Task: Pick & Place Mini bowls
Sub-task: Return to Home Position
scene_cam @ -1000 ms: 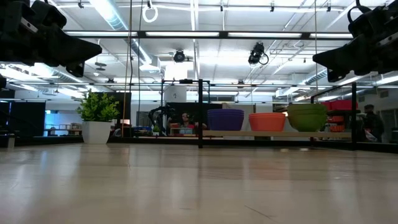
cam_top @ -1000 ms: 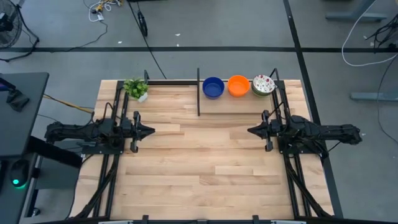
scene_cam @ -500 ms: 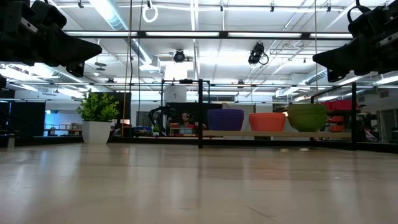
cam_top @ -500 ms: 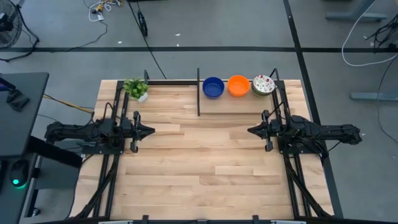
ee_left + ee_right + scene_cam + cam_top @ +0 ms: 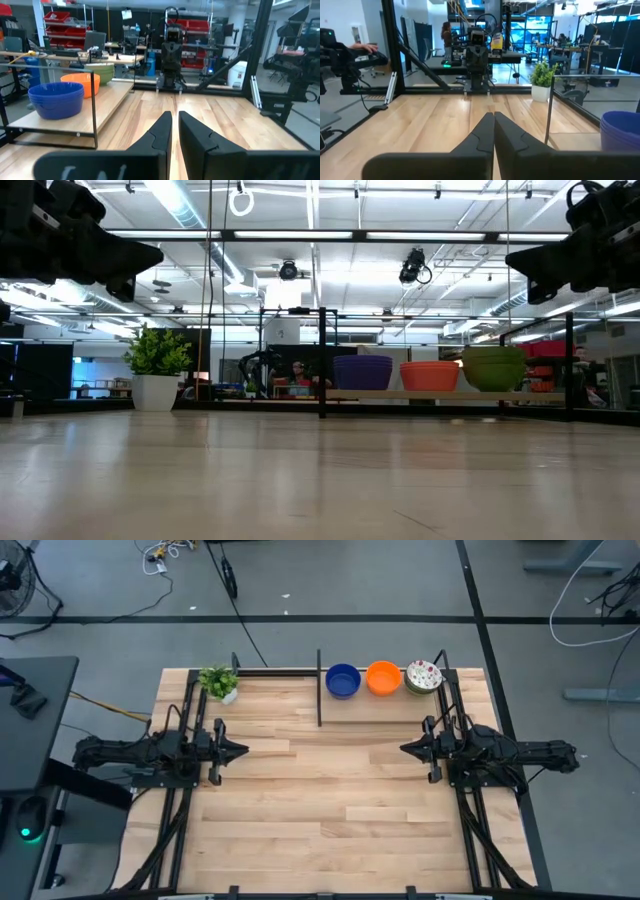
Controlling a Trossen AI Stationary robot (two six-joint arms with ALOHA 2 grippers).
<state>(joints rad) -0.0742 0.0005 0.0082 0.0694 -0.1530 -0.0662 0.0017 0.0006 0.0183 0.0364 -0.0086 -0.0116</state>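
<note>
Okay, left pincer [image 5: 240,750] and right pincer [image 5: 403,750] both closed, empty, raised over the desk [image 5: 320,810], tips facing each other. Blue bowls [image 5: 343,680], orange bowls [image 5: 383,677], patterned bowls [image 5: 423,676] sit side by side on the shelf [image 5: 117,95].

A pale wooden counter [image 5: 320,805] sits on a grey floor crossed by loose cables [image 5: 590,590]. A small green potted plant [image 5: 219,682] stands at the counter's far left corner, well apart from a raised shelf [image 5: 112,97] at the far right. Red storage bins [image 5: 55,22] line the room behind.
</note>
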